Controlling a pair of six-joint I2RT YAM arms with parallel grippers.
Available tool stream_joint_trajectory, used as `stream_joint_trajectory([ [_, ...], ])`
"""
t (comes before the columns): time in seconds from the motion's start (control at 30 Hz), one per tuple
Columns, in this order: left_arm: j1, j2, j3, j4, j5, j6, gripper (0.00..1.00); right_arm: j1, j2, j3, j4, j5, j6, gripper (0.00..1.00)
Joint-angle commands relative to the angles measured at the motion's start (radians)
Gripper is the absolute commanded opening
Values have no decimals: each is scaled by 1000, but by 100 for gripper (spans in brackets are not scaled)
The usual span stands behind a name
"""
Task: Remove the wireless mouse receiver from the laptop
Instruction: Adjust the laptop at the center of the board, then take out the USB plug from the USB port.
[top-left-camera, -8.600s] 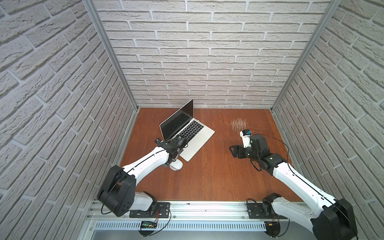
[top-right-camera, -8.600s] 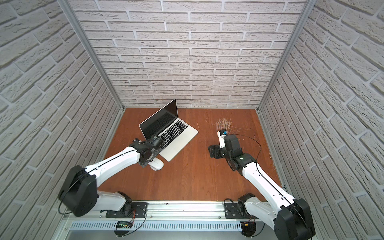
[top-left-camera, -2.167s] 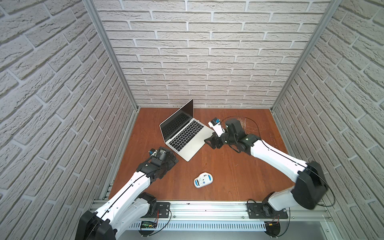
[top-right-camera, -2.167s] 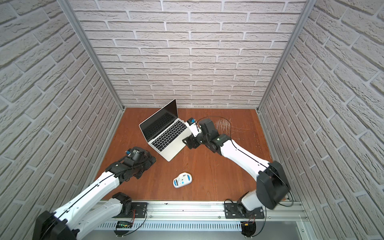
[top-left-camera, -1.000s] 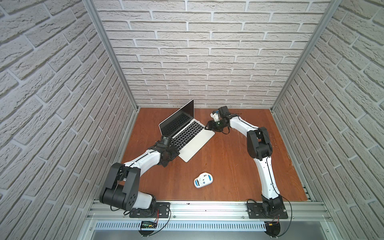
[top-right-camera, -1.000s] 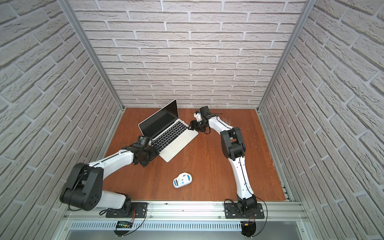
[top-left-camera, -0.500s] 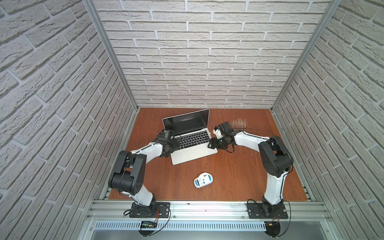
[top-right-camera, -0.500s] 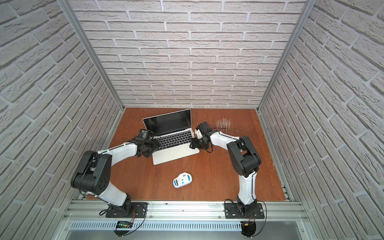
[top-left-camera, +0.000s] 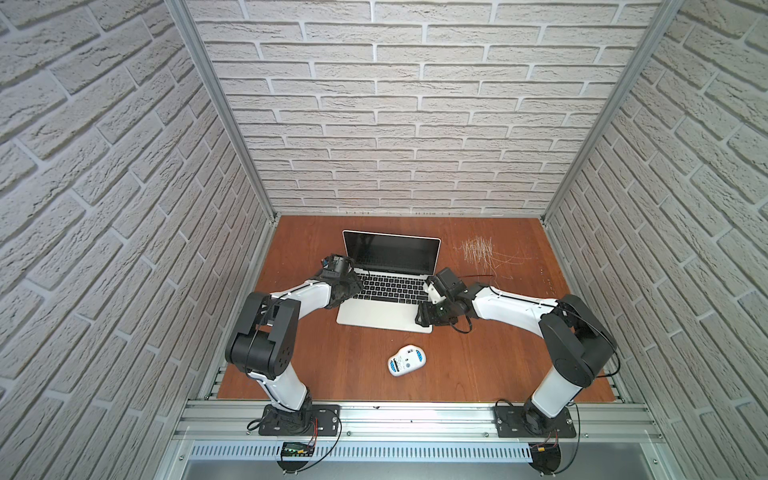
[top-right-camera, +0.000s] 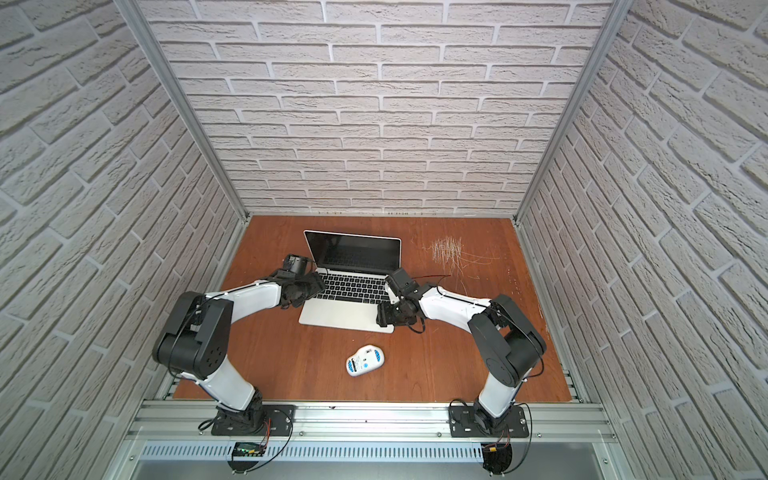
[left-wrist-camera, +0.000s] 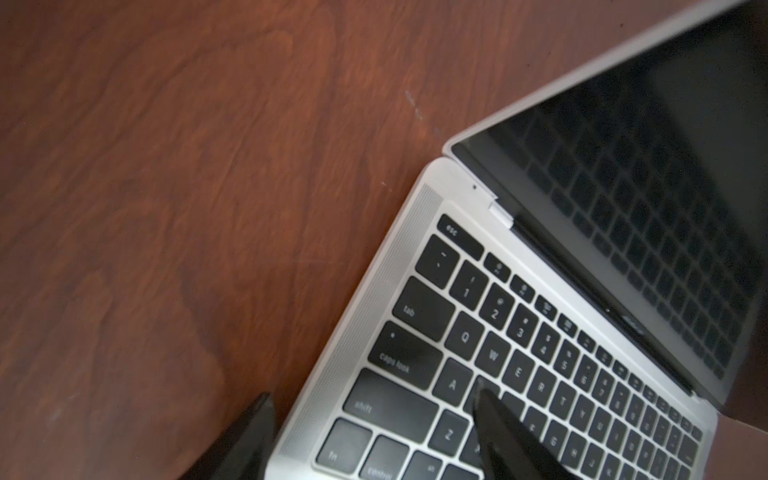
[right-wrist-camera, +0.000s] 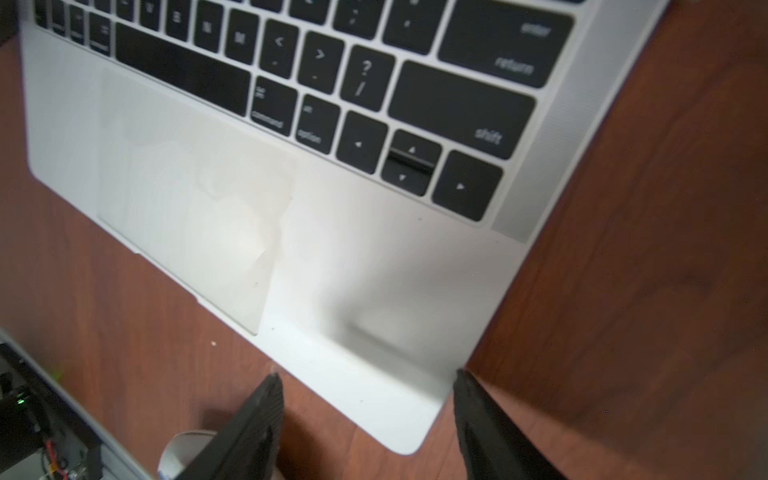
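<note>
Two spread-fingered grippers straddle the laptop, now turned square between them: left gripper at its keyboard edge, right gripper at its front corner. The receiver is not visible, so unplugging has probably not begun.

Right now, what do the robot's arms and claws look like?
The left arm and right arm are smooth white tubes joined by chunky black joints. A thin black cable loops at the right wrist. The fingers are black, slim and tapered.
</note>
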Motion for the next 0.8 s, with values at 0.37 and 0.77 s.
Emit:
stream_joint_trajectory([
  [0.37, 21, -145, -35, -349, -43, -9, 86, -214, -170, 10, -45, 8, -419, 71],
  [0.77, 28, -298, -184, -325, 26, -19, 78, -279, 75, 265, -341, -207, -1211, 70],
])
